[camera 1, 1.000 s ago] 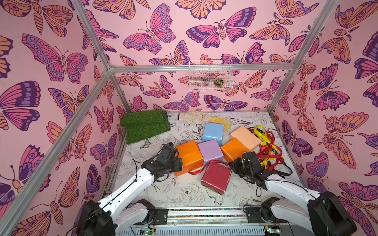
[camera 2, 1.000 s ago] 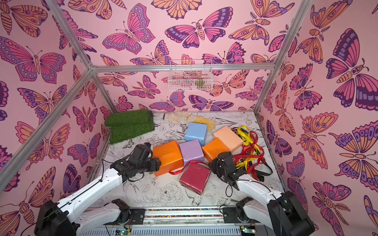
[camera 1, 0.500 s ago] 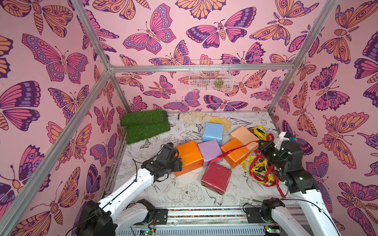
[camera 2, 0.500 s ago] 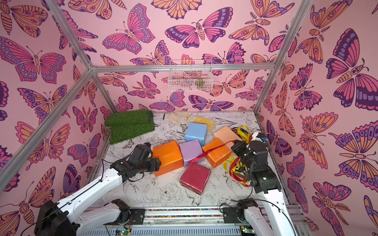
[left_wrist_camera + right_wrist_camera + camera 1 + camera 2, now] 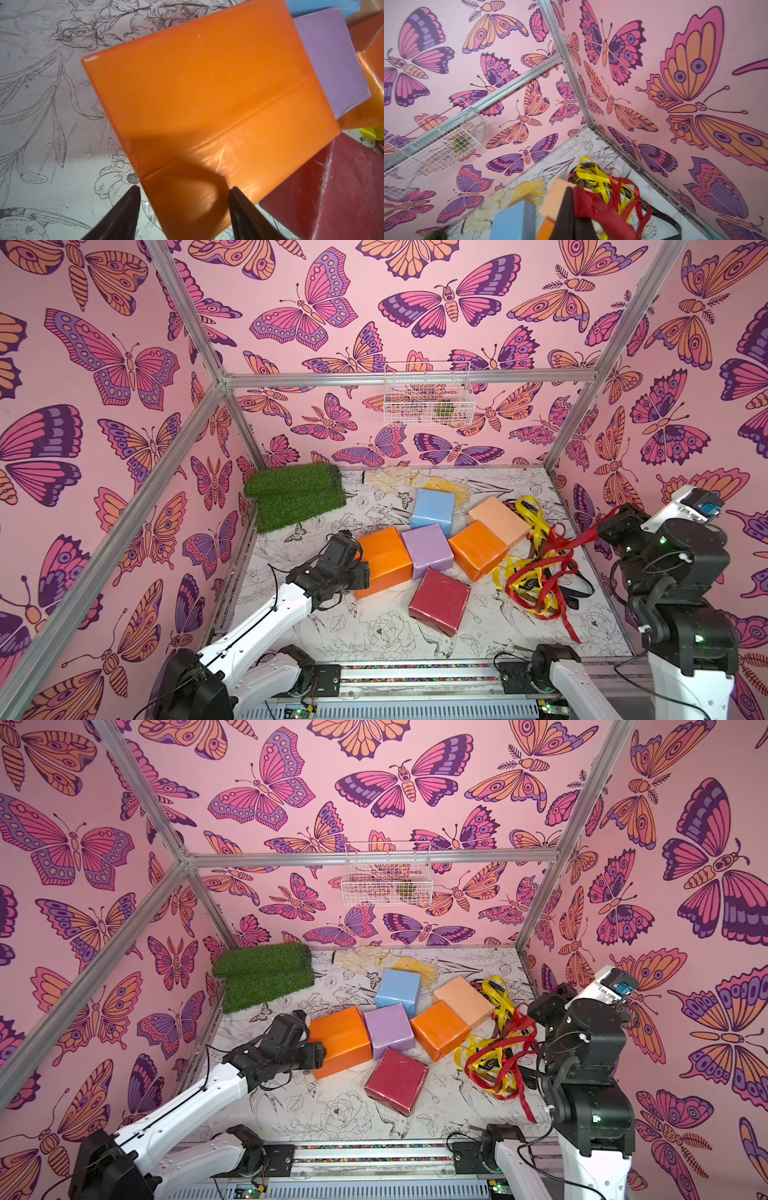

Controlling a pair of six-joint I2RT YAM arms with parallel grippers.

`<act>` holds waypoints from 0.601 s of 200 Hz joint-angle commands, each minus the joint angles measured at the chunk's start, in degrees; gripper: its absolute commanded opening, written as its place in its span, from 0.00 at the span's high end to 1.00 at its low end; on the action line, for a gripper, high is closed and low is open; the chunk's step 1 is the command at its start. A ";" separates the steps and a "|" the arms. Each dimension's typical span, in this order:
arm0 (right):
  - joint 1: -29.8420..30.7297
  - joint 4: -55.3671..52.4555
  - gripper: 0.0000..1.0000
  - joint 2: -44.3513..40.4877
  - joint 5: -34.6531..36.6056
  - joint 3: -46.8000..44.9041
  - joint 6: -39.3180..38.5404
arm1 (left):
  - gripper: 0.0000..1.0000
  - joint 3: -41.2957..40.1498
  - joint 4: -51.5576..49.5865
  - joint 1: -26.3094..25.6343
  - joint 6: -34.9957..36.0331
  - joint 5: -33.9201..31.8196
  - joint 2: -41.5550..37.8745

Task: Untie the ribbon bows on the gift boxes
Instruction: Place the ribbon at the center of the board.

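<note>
Ribbons (image 5: 536, 576) lie heaped beside bare boxes (image 5: 428, 547), red strand (image 5: 577, 539) pinched; gloves (image 5: 440, 486), turf (image 5: 297, 495) behind.

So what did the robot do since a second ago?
The right gripper, shut on a red ribbon, rose up and to the right. That pulled the ribbon out from between the left orange box and the dark red box, and it now hangs over the ribbon pile. The left gripper stayed open at the left orange box, and the boxes kept their places.
</note>
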 commanded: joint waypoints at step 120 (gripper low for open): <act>-8.73 2.40 0.25 5.05 -16.47 -28.35 3.70 | 0.23 8.98 -1.67 0.04 6.87 -4.42 2.30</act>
